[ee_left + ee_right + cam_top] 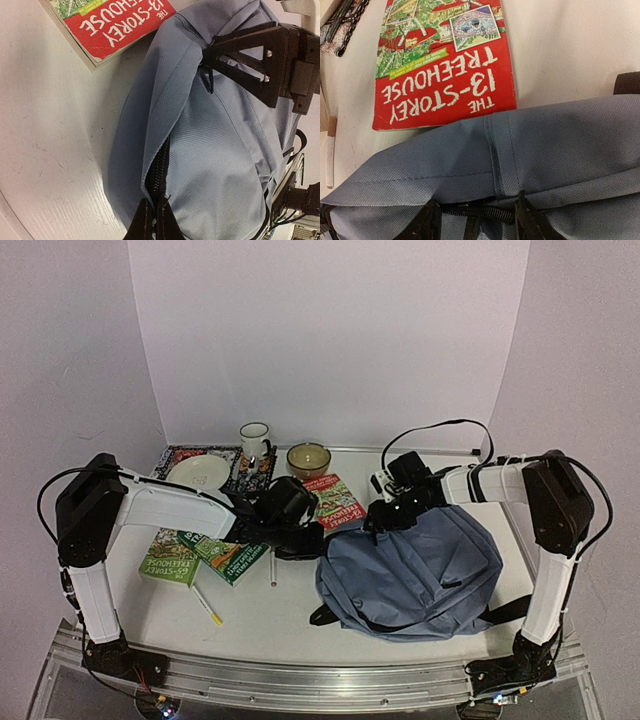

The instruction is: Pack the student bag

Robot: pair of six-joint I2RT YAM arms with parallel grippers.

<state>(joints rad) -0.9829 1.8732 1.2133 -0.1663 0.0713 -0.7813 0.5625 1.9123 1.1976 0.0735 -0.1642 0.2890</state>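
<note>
The student bag (420, 565) lies slumped on the table (270, 615), reaching from one tool to the other. The left tool (154, 222) sits at the bag's left edge. Its jaws are pressed together on the black zipper line, and the grey-blue fabric spreads away beyond its tips. The right tool (476, 220) rests on the bag's top edge, its jaws partway apart with a black strap (470, 211) running between them. Whether they pinch the fabric I cannot tell. Just beyond the right tool, at the bag's edge, lies a red book (440, 75).
</note>
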